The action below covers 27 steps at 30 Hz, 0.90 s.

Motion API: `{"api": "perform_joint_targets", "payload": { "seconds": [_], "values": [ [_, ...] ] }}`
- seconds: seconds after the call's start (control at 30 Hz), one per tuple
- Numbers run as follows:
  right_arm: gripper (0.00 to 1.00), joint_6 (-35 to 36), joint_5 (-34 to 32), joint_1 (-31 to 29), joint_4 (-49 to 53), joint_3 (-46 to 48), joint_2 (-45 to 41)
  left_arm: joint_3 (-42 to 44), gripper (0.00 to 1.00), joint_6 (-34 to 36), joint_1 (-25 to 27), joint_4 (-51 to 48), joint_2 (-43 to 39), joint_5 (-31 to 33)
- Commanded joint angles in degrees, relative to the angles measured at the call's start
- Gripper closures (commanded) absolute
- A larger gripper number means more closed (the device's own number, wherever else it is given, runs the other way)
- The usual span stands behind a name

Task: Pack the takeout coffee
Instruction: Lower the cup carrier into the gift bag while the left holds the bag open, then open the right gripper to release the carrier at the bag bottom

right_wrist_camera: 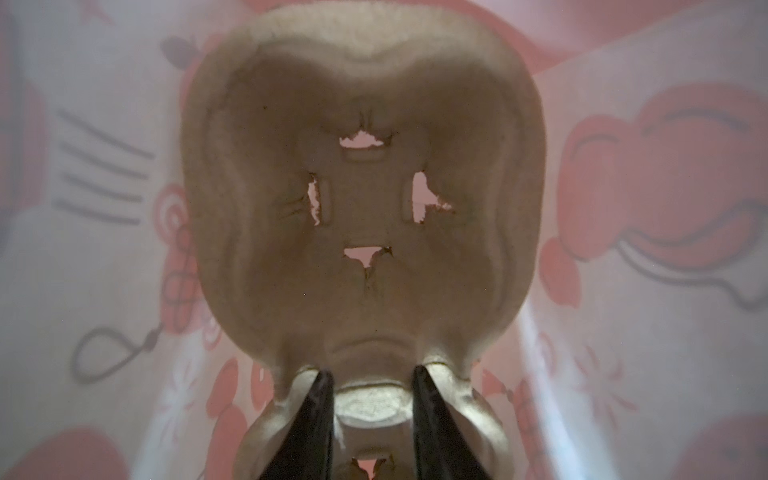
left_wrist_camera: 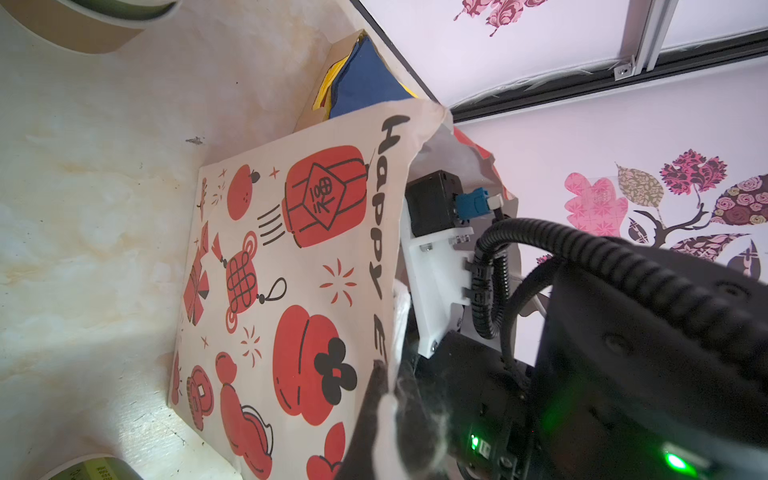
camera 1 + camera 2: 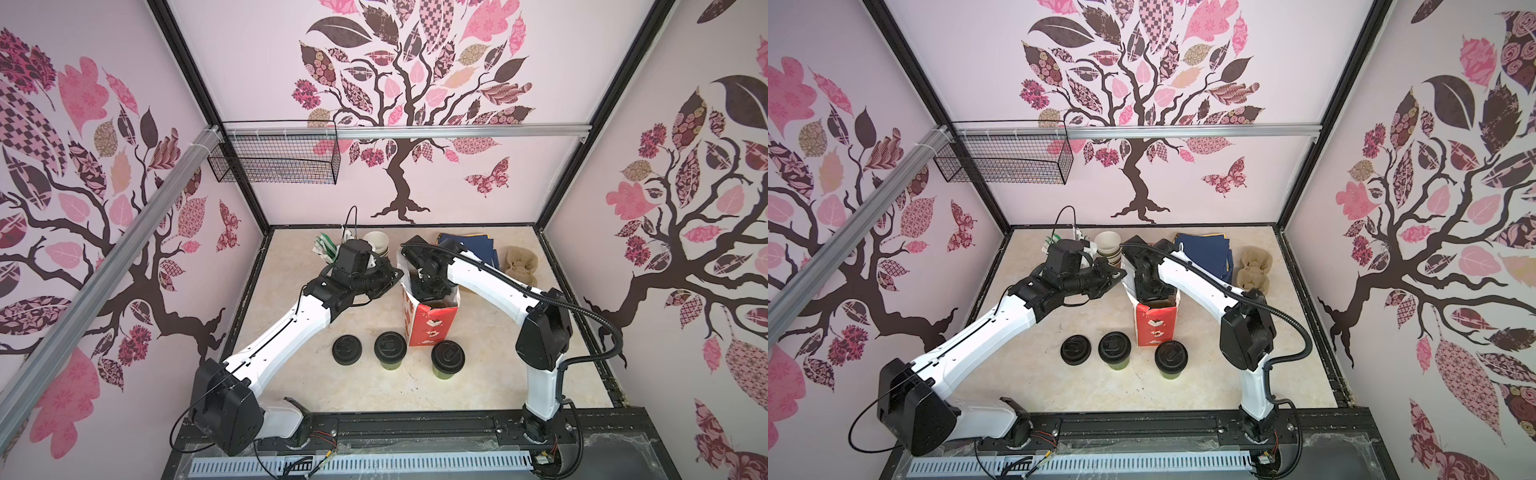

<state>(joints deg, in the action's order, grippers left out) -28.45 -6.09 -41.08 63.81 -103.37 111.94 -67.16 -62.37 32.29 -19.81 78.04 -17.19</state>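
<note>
The left gripper (image 3: pixel 393 277) is pinched tight on the bag (image 3: pixel 424 328) at its rim, holding it open. Inside the bag, the right gripper (image 1: pixel 374 372) clamps the pulp carrier (image 1: pixel 365 83), apparently seating it. The left cup (image 3: pixel 390 350) and right cup (image 3: pixel 447 358), both lidded, stand just in front of the bag; the next move calls for releasing the carrier level.

Even brightness — right-wrist view soft

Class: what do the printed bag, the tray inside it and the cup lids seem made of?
Bag: thin matte paper, probably; its rim creases and light shows through. Tray: moulded pulp, likely; fuzzy tan, torn holes. Lids: black plastic, apparently; slight sheen, moulded relief.
</note>
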Motion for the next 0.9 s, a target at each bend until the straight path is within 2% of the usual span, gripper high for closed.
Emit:
{"api": "perform_joint_targets", "payload": {
  "seconds": [0.0,0.53,0.6,0.87],
  "values": [
    [0.69,-0.5,0.5,0.3,-1.2,0.5,2.2,0.3,1.0,0.7,0.1,-0.3,-0.1,-0.3],
    [0.67,0.1,1.3,0.9,-5.0,3.1,6.1,-0.1,1.0,0.8,0.1,-0.8,0.3,-0.1],
    [0.64,0.1,1.4,0.9,-5.4,3.6,6.4,-0.2,1.0,0.8,0.2,-0.9,0.2,-0.1],
    [0.42,0.3,1.1,1.0,-5.4,3.2,6.6,-0.5,1.0,1.2,0.1,-1.1,0.6,0.0]
  ]
}}
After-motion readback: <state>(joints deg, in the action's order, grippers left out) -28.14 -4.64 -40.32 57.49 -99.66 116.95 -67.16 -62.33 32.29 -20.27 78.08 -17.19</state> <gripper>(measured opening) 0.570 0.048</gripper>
